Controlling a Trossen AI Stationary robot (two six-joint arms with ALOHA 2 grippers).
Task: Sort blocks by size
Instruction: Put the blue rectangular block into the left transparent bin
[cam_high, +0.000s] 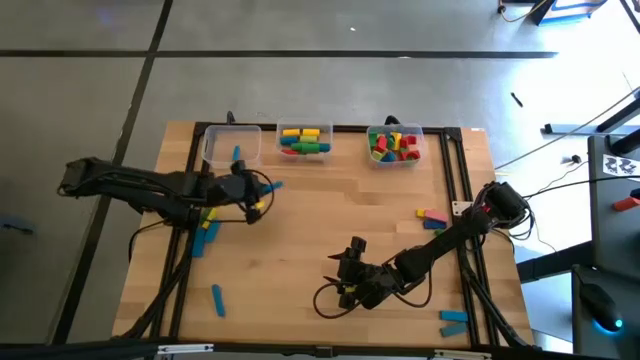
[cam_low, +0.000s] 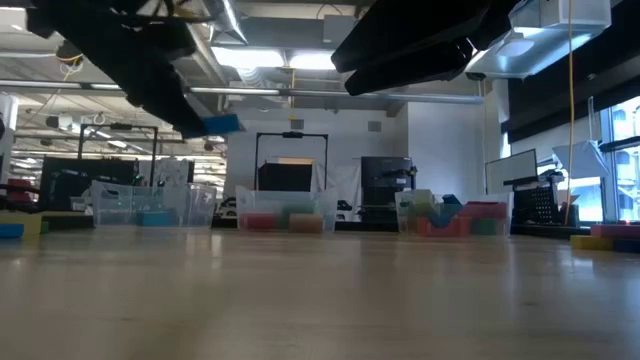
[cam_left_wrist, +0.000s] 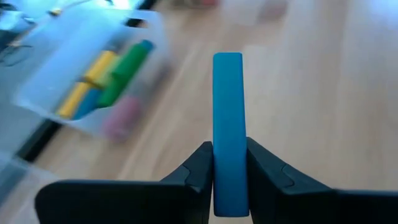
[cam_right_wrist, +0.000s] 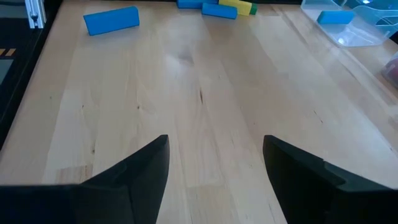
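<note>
My left gripper (cam_high: 262, 190) is shut on a long blue block (cam_left_wrist: 228, 106) and hangs high over the table's left part, just in front of the bins. In the low view the block (cam_low: 218, 123) shows well above the tabletop. The left clear bin (cam_high: 232, 145) holds one blue block. Long blocks fill the middle bin (cam_high: 305, 140), and short red, green and yellow ones fill the right bin (cam_high: 395, 145). My right gripper (cam_high: 345, 275) stands open above bare wood near the front middle. My left gripper pinches the blue block's near end (cam_left_wrist: 229, 140) between its two fingers (cam_left_wrist: 199, 165), one on each broad face. The fingers come from the table's left, slanting down. The block sticks straight out ahead along the fingers, lifted clear of the table.
Loose blocks lie on the wood: blue and yellow ones (cam_high: 205, 228) under the left arm, a blue one (cam_high: 218, 298) at the front left, a pink, blue and yellow group (cam_high: 432, 217) at the right, blue ones (cam_high: 453, 320) at the front right. Black rails (cam_high: 462, 200) frame the table.
</note>
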